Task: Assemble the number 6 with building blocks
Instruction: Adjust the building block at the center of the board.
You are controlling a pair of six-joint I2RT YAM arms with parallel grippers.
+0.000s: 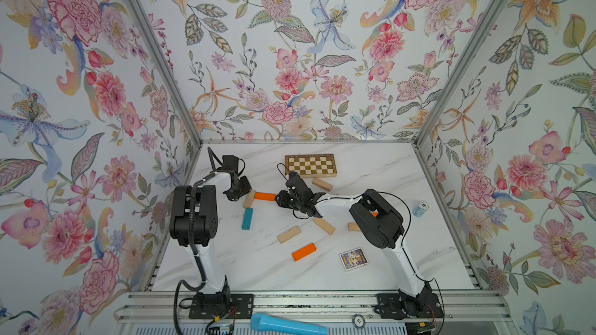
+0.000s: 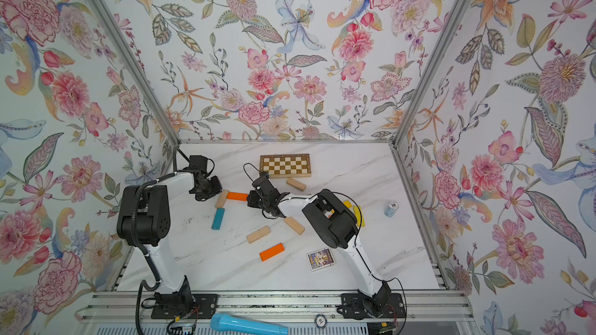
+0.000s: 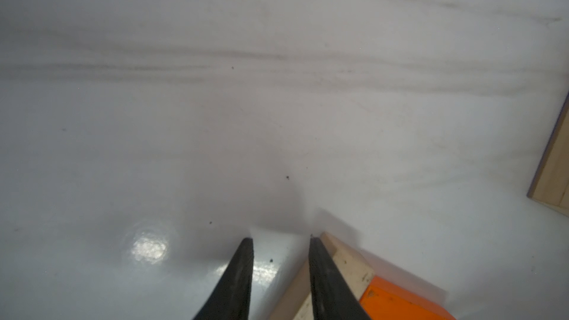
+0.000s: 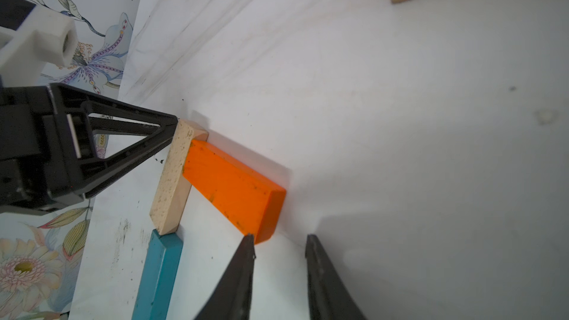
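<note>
L gripper & R gripper, fingers apart w/ nothing inside, sit right by the pale block & orange block mid table, so a nudge could knock that corner crooked.

Glossy marble-look table; speckled bare-wood block; painted orange block, scuffed.

Left gripper hangs over a white, grey-veined table, its two black fingers parted, with only bare tabletop between them. One finger crosses the end of a pale wooden block, which touches an orange block. Another wooden piece shows at the frame's edge.
</note>
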